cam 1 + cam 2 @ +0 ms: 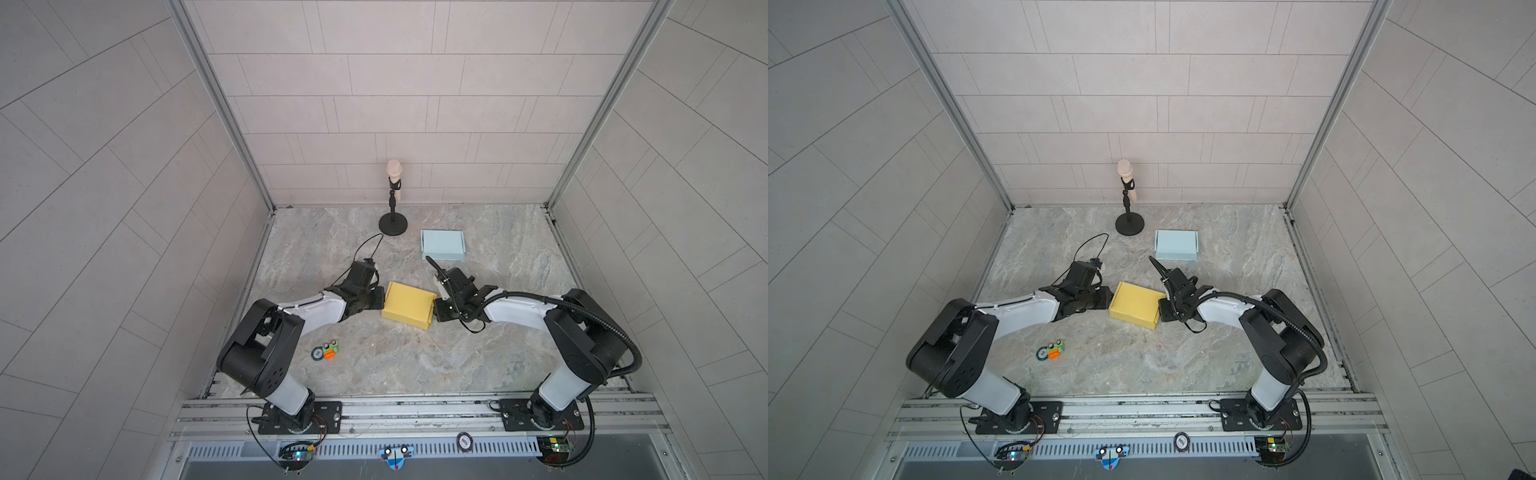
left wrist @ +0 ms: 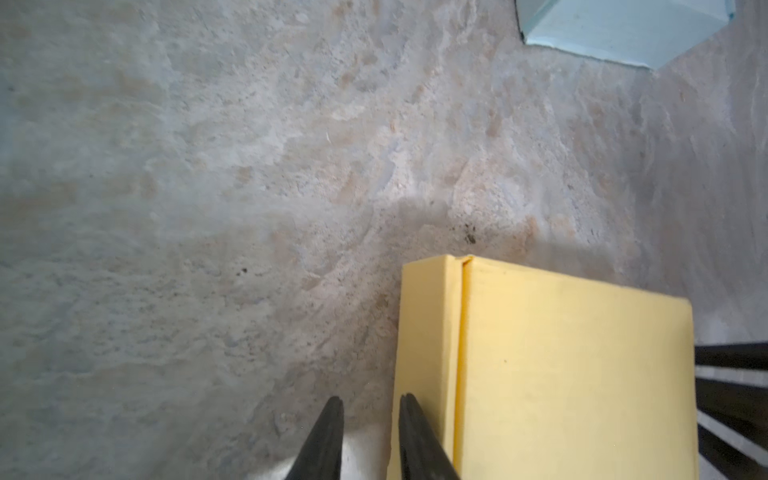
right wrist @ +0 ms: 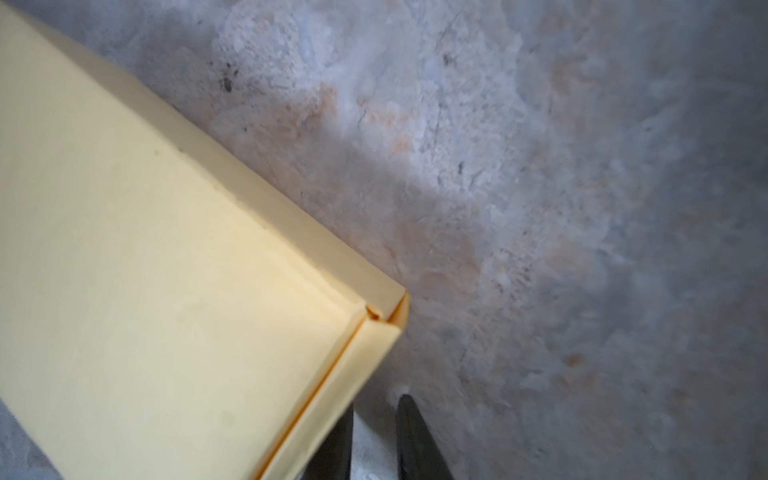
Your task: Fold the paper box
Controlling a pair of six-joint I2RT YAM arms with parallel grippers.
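The yellow box (image 1: 409, 304) lies shut on the table (image 1: 415, 365). Left fingers (image 2: 326, 440) and right fingers (image 3: 415, 440) sit at its ends, slightly open, holding nothing.

Robotics laboratory test cell. Panel walls (image 1: 374, 83) in aluminium framing (image 1: 221, 104) enclose a marble-patterned surface (image 1: 478, 353) on three sides. A left arm (image 1: 316, 311) and a right arm (image 1: 515, 313) are bolted to a front rail (image 1: 415, 409) beside exposed circuit boards (image 1: 557, 445).

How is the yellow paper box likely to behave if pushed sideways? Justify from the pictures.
Probably slides, not tips: the yellow paper box lies low and flat. Likely light and easily dented: its walls are thin folded paper.
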